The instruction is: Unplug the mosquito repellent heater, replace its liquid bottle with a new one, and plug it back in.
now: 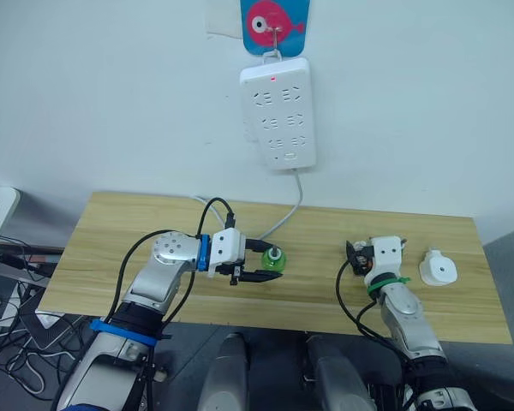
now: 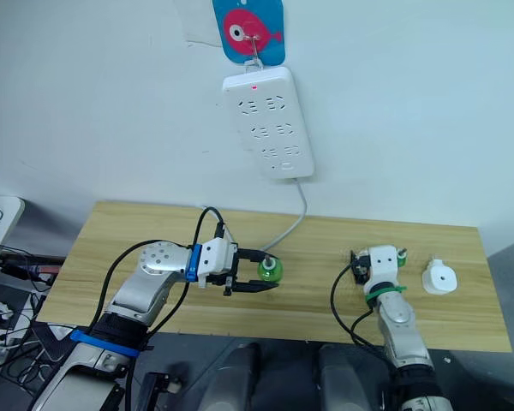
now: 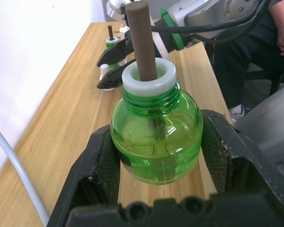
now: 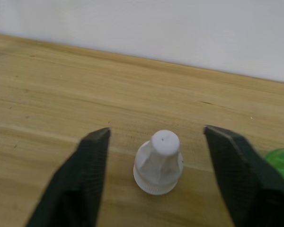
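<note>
Translucent green plastic, round-bellied and ribbed at the neck, fills the grip of the left gripper (image 1: pixel 271 264). Its two black fingers are clamped on the belly of a green bottle (image 3: pixel 156 142), which has a white collar and a bare brown wick rod standing straight up. The left forearm lies low across the wooden table (image 1: pixel 137 224), elbow bent, the gripper pointing toward the robot's right, and the bottle is held upright well clear of the boards.

The right forearm rises from the table's near edge, and the right gripper (image 4: pixel 156 128) points away over the wood with its jaws spread wide. A loose white cap (image 4: pixel 159 163), conical and faceted, stands on the table between the fingers, touching neither.

Just beside that gripper stands a second green bottle (image 2: pixel 402 253), also with a dark wick; which of the two is the fresh one I cannot tell.

The mosquito repellent heater (image 1: pixel 438 269), smooth rounded white plastic, lies on the table further to the right, unplugged. The white power strip (image 1: pixel 278 111) hangs on the wall.
</note>
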